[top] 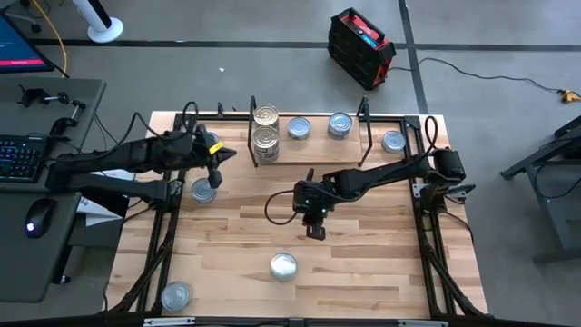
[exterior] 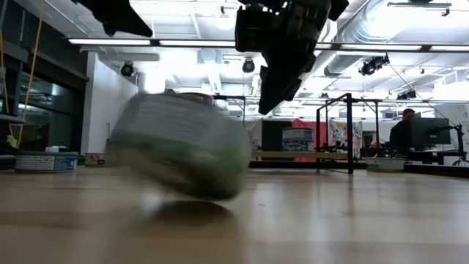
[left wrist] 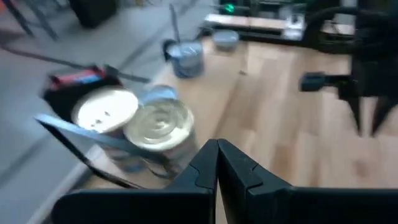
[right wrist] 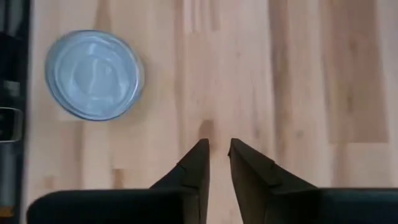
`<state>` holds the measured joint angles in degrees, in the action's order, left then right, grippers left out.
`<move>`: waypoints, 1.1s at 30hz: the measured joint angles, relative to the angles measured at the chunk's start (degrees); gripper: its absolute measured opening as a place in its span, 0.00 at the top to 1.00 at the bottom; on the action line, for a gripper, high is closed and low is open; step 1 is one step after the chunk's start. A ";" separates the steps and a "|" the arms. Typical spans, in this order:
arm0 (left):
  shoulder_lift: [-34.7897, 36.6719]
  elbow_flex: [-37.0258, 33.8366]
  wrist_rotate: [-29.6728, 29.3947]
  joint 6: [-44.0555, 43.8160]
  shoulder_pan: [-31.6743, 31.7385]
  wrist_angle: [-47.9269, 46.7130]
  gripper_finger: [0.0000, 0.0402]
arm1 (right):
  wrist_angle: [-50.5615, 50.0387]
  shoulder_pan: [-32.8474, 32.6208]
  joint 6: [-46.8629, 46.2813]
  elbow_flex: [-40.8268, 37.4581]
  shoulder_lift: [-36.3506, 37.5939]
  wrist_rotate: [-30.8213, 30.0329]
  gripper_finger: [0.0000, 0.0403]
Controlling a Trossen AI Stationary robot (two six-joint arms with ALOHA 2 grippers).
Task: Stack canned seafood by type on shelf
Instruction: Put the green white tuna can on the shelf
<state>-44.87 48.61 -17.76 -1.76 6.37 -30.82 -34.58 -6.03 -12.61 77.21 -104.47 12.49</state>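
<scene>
Right claw hangs nearly closed, empty, over the table; left claw shut.

We see a pale wood tabletop striped in light and tan planks. Two gold-lidded tins stand on the light wooden shelf beside silver-blue tins. A silver-lidded tin tilts just over the planks, its wall banded green and white up close. Both black arms end in black hands. A red-and-black case sits on grey floor.
</scene>
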 joint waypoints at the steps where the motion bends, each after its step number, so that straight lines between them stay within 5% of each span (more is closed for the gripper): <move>1: -0.18 -0.19 2.24 -1.47 0.00 -0.18 1.00 | 0.03 -0.02 -0.86 0.00 0.01 1.01 0.87; 7: -0.90 -9.65 17.81 -10.34 -1.72 10.57 1.00 | -0.57 -1.63 -7.86 0.00 -0.04 7.28 0.91; 12: -3.63 -24.05 18.56 -19.31 -6.93 30.98 1.00 | -0.33 -7.87 -15.93 -0.15 -0.15 6.11 0.98; 16: -9.16 -29.04 18.53 -22.48 -13.08 43.03 1.00 | 1.47 -14.30 -25.91 -0.26 -1.25 4.03 1.00; 24: -28.23 -20.20 14.27 -14.81 -23.83 47.82 1.00 | 11.96 -23.70 -36.53 -0.26 -7.57 2.47 1.00; 33: -50.89 -0.41 11.10 -15.54 -31.98 36.89 1.00 | 11.10 -26.84 -28.12 -0.26 -9.04 -5.81 1.00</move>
<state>-95.76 48.20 -6.66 -17.29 -25.60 6.07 -23.48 -32.87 -40.73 76.95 -113.52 6.68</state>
